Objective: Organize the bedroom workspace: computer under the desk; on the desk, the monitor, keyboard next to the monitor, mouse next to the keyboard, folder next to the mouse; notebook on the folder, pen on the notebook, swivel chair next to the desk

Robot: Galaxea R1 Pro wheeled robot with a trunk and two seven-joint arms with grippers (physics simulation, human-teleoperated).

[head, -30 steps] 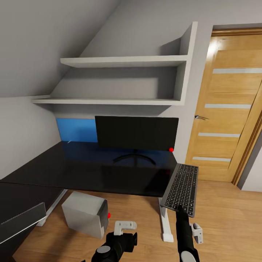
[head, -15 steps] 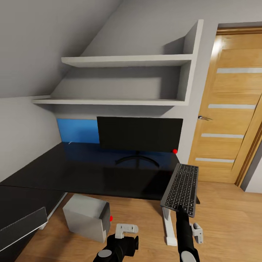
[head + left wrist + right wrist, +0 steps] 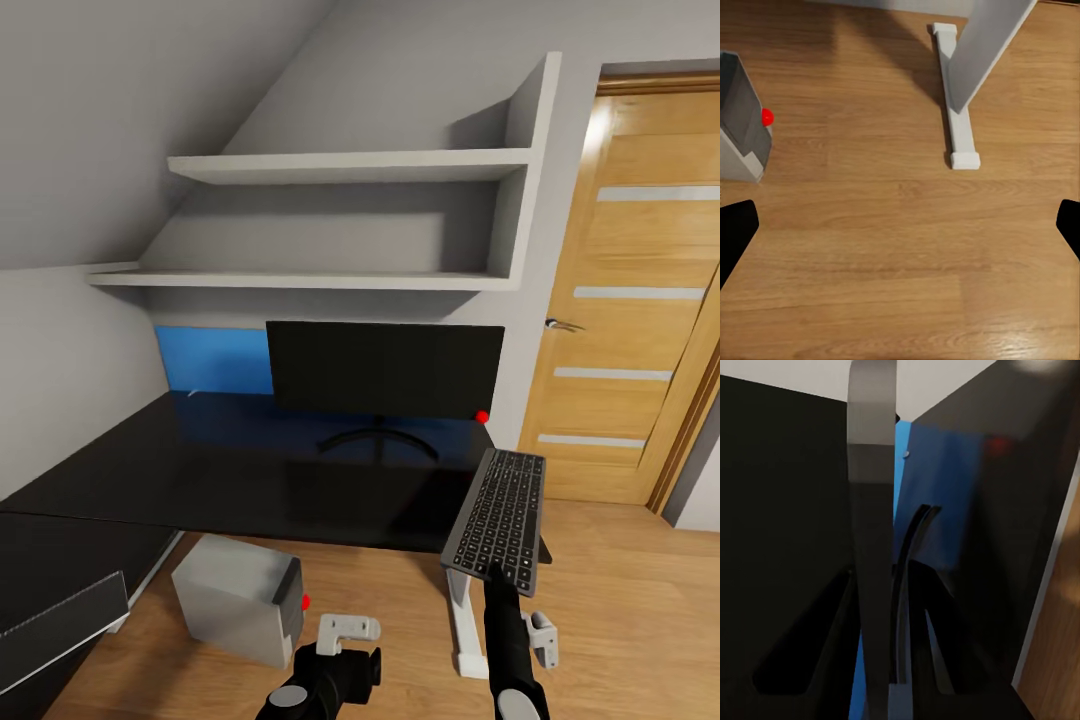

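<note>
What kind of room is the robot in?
Probably a home office corner in an attic room: a black desk with a monitor, wall shelves under a sloped ceiling, and a wooden door.

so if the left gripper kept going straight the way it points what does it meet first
Most likely the bare wood floor: the left gripper points down at the planks, fingers open and empty. The computer and the white desk leg sit off to the sides.
</note>
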